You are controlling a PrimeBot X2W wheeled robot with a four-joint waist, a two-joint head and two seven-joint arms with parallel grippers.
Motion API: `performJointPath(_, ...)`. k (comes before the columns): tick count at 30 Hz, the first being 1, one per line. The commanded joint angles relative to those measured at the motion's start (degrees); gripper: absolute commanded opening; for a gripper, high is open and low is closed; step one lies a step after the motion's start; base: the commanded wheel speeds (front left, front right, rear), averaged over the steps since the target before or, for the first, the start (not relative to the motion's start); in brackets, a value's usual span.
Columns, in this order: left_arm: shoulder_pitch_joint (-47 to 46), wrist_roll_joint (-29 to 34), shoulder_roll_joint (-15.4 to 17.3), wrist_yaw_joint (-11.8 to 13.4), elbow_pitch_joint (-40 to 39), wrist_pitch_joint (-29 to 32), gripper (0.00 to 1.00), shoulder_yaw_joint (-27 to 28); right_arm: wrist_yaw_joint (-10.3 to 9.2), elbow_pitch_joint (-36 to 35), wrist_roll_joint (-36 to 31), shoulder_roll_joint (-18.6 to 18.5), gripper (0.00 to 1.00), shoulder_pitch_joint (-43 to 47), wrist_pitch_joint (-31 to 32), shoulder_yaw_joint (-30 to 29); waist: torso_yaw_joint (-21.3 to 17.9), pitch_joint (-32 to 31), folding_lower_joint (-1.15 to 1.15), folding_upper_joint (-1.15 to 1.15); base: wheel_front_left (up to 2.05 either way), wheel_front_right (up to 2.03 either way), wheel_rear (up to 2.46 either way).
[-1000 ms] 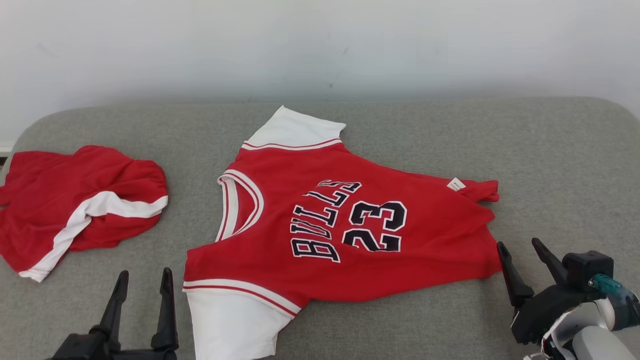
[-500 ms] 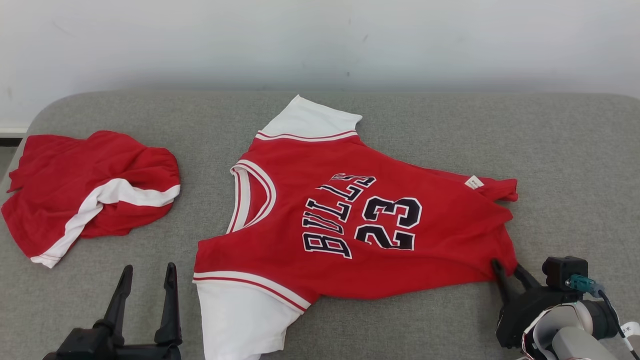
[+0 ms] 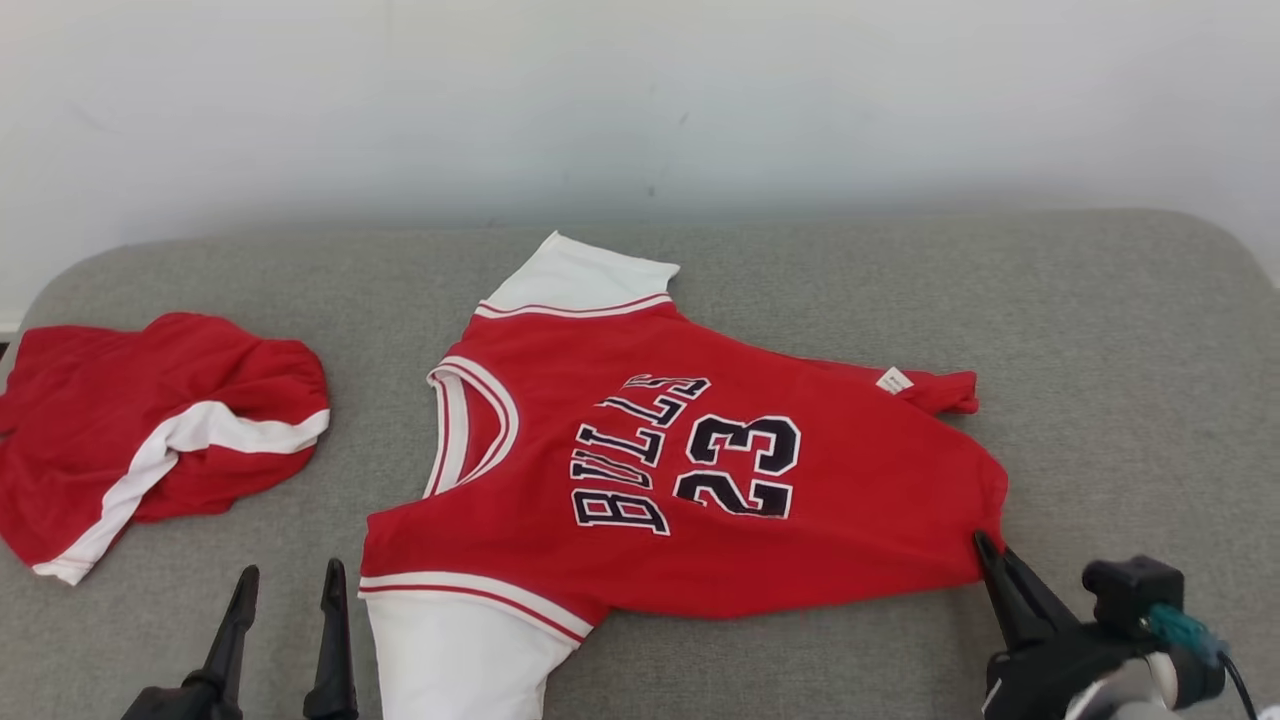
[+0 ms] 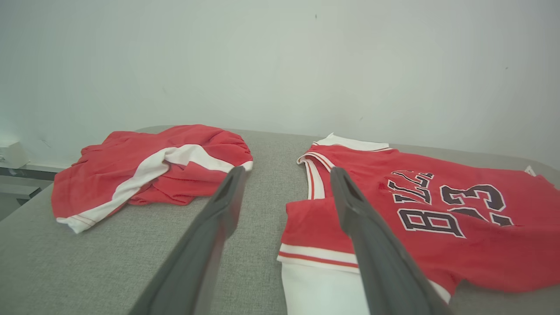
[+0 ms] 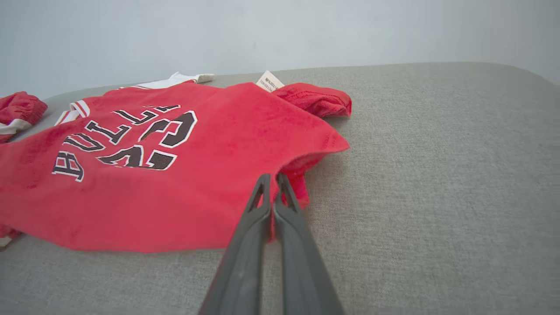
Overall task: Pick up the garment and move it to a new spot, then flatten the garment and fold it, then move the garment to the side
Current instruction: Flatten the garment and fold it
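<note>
The garment (image 3: 860,500) is a red jersey with white sleeves, lettered "BULLS 23". It lies spread on the grey padded surface (image 3: 1120,340), neck to the left and hem to the right. My right gripper (image 3: 985,545) is shut on the hem's near right corner, and the right wrist view shows red cloth (image 5: 197,188) pinched between the fingertips of that gripper (image 5: 271,179). The far hem corner is bunched, with a white label showing. My left gripper (image 3: 290,570) stands open at the lower left, beside the near white sleeve. In its wrist view the left gripper (image 4: 287,170) holds nothing, with the jersey (image 4: 481,245) to its right.
A second red piece with a white stripe (image 3: 150,420) lies crumpled at the surface's left end, also seen as red shorts (image 4: 144,166) in the left wrist view. A pale wall runs behind the surface. Bare grey padding lies to the right of the jersey.
My right gripper went from open beside the hem to shut on its near corner. The head camera shifted between frames. The left gripper stayed open in place.
</note>
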Motion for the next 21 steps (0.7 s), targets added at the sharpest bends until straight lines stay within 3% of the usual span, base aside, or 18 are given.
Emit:
performJointPath(1, 0.76, 0.03, -0.02, 0.01, -0.13, -0.12, 1.00, 0.22, -0.14, -3.50, 0.66, -0.98, 0.00, 3.15, -0.23, -0.52, -1.35, -1.21, 0.00, 0.00, 0.00, 0.00, 0.00)
performJointPath(10, 1.71, -0.12, 0.00, -0.21, -0.40, -0.12, 1.00, 0.21, -0.14, -20.51, 2.25, -0.75, 0.00, 18.77, 5.21, -6.57, -2.68, -2.09, 0.00, 0.00, 0.00, 0.00, 0.00)
performJointPath(21, 1.70, -0.10, 0.00, -0.28, -0.38, -0.12, 1.00, 0.14, -0.14, -31.27, -0.55, 3.17, 0.00, 27.96, 13.03, -12.47, -2.39, -2.00, 0.00, 0.00, 0.00, 0.00, 0.00)
